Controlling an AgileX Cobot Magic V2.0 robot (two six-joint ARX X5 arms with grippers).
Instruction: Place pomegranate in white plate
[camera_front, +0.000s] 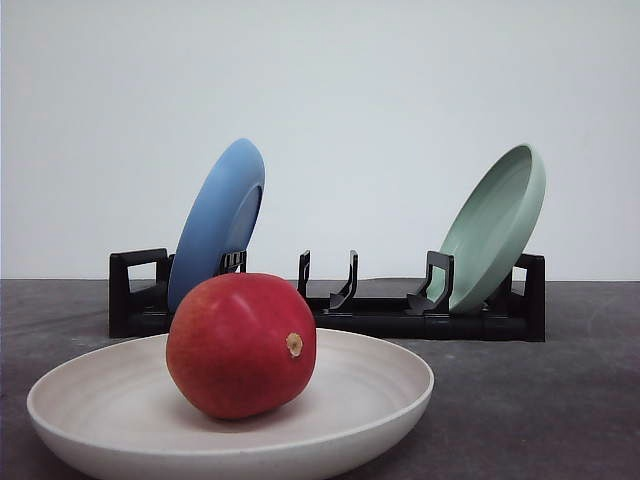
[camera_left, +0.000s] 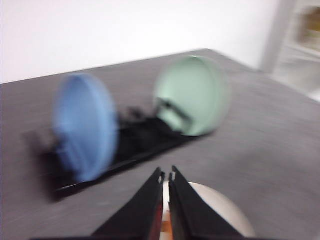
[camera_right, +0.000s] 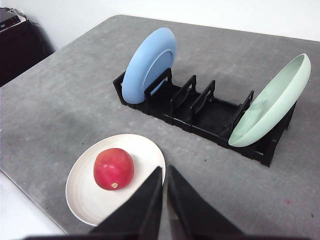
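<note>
The glossy red pomegranate (camera_front: 240, 345) lies in the white plate (camera_front: 385, 395) near the table's front edge, its tan stem nub facing the camera. In the right wrist view the pomegranate (camera_right: 114, 168) rests left of centre in the white plate (camera_right: 92, 202). My right gripper (camera_right: 164, 171) hovers above the plate's rim, its fingers shut and holding nothing. The left wrist view is blurred. There my left gripper (camera_left: 166, 175) is shut with nothing in it, above the white plate (camera_left: 222, 210). A red sliver of the pomegranate (camera_left: 158, 222) shows below the fingers.
A black dish rack (camera_front: 370, 315) stands behind the white plate. A blue plate (camera_front: 218, 220) leans in its left end and a pale green plate (camera_front: 495, 225) in its right end. In the right wrist view the table edge runs close to the white plate.
</note>
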